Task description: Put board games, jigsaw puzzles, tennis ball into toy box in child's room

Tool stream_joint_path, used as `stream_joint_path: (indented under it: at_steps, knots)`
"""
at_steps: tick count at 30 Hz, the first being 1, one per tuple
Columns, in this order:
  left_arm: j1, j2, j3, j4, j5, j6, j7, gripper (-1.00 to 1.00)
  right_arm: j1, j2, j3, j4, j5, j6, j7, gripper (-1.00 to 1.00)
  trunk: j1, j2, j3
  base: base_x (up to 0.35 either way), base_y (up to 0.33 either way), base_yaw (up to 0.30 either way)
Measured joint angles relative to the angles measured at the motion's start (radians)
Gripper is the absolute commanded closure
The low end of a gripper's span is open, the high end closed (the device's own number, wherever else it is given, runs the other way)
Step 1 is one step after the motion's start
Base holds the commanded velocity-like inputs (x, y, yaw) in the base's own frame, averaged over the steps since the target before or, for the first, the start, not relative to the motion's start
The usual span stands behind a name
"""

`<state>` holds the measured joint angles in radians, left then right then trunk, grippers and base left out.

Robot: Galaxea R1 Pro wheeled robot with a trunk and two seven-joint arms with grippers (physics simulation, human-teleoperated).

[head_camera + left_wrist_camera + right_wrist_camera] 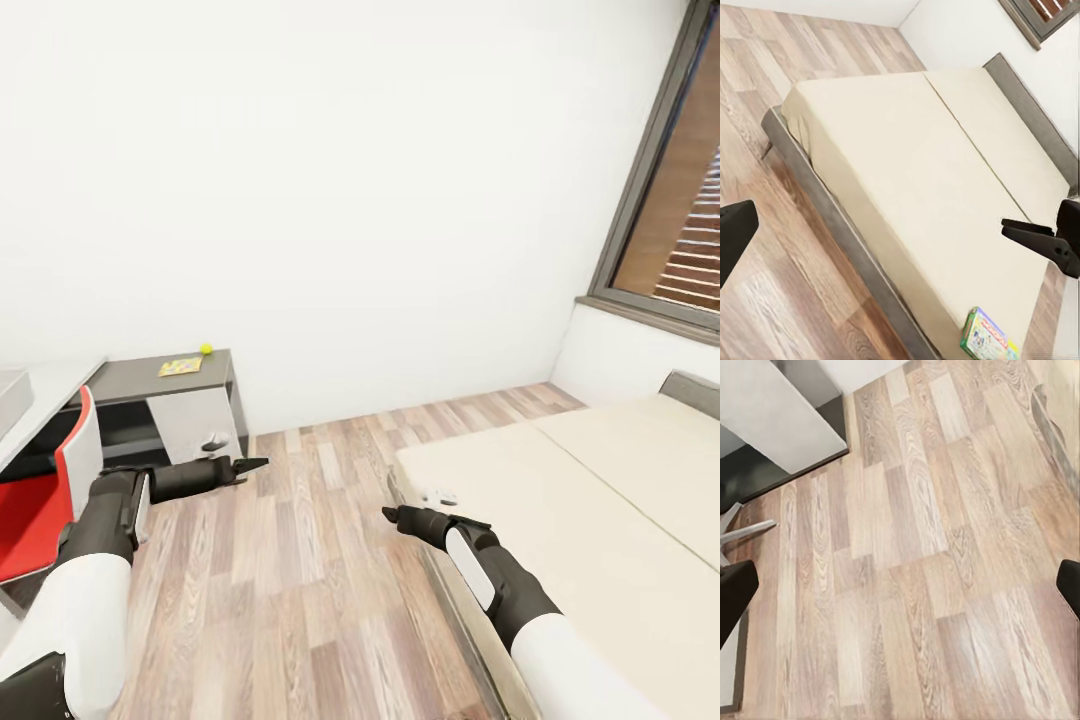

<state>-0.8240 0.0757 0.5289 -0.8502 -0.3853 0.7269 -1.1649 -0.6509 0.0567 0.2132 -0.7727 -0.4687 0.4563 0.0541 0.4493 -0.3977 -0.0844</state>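
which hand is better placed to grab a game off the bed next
Probably the right. The right hand hangs at the bed edge, empty, while the left hand is out over the floor toward the dark desk section. The board game lies at the mattress edge in the left wrist view.

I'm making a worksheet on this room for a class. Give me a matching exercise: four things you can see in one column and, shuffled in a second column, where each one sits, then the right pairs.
Things
1. small yellow-green tennis ball
2. flat multicolour jigsaw puzzle square
3. green-blue printed board game box
4. red chair with a white edge

Places
A. on the beige mattress of the bed, near its edge
B. on the wood-plank floor beside the pale grey desk
C. on the dark grey low table section, nearest the wall
D. lying flat on the dark grey section, just in front of the ball

Pairs: 1-C, 2-D, 3-A, 4-B
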Motion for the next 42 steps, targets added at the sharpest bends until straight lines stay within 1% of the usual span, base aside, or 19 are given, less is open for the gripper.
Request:
stream_joint_path:
  at_steps: [16,21,26,33,42]
  knots:
    - [0.0,0.0,0.0,0.0,0.0,0.0,0.0,-1.0,0.0,0.0,0.0,0.001,0.0,0.001,0.0,-1.0,0.0,0.0,0.01,-0.017,0.001,-0.278]
    - [0.0,0.0,0.0,0.0,-0.001,0.001,0.002,-1.0,0.0,0.0,0.0,0.001,0.0,0.001,0.0,-1.0,0.0,0.0,0.014,-0.002,0.098,-0.278]
    - [0.0,0.0,0.001,0.0,-0.001,0.001,0.003,-1.0,0.0,0.0,0.0,0.002,0.0,0.0,0.0,-1.0,0.0,0.0,0.017,0.0,0.192,-0.263]
    - [0.0,0.0,0.001,0.0,-0.001,0.001,0.002,-1.0,0.0,-0.001,0.0,0.001,0.0,0.0,0.001,-1.0,0.0,0.0,0.019,0.0,0.269,-0.07]
    - [0.0,0.0,0.001,0.0,0.0,0.0,0.0,-1.0,0.0,-0.002,-0.001,0.002,0.0,0.004,0.003,-1.0,0.0,0.0,0.014,0.0,0.283,-0.205]
